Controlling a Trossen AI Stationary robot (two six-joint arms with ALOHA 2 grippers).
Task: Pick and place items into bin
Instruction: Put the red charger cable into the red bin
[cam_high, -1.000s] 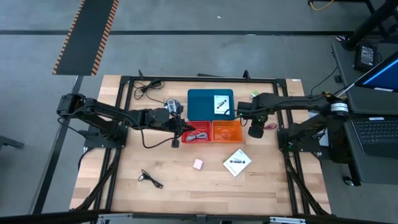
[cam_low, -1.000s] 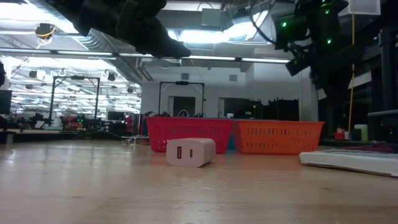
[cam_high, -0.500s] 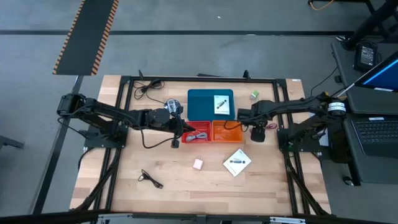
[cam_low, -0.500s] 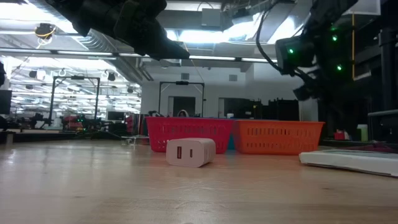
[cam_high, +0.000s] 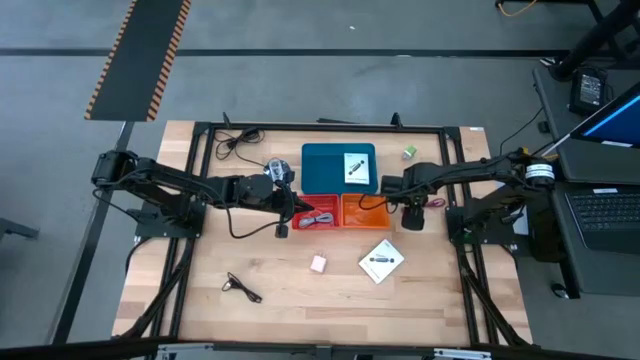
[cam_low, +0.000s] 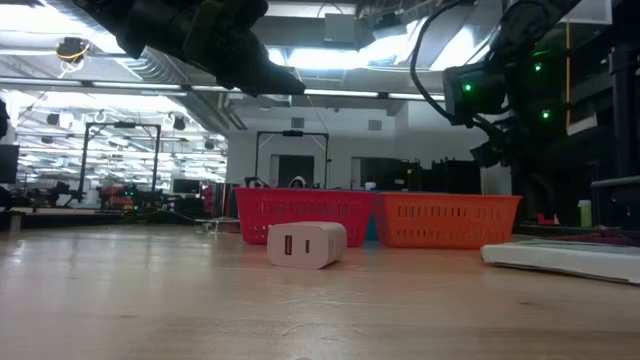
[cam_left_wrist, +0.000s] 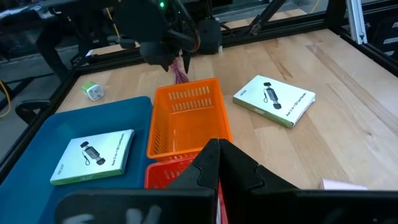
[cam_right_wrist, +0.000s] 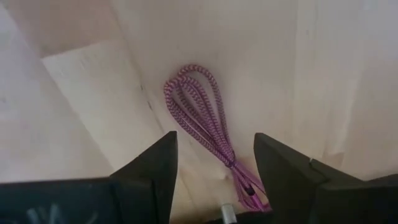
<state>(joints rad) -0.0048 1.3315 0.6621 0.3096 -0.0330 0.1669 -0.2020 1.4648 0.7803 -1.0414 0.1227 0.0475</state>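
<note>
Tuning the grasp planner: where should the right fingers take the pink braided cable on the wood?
Probably across the bundled strands of the pink braided cable, coming straight down. It lies flat on the table in a narrow coil, loops at one end and plug at the other. The open right gripper already straddles it from above.

We see open surface (cam_high: 200, 270) in front of the bins, broken only by a pale cube (cam_high: 318, 263), a white card (cam_high: 380, 261) and a black cable (cam_high: 242, 288); the red bin (cam_high: 316, 213) and orange bin (cam_high: 364, 211) stand touching, both arms crowding above them.
</note>
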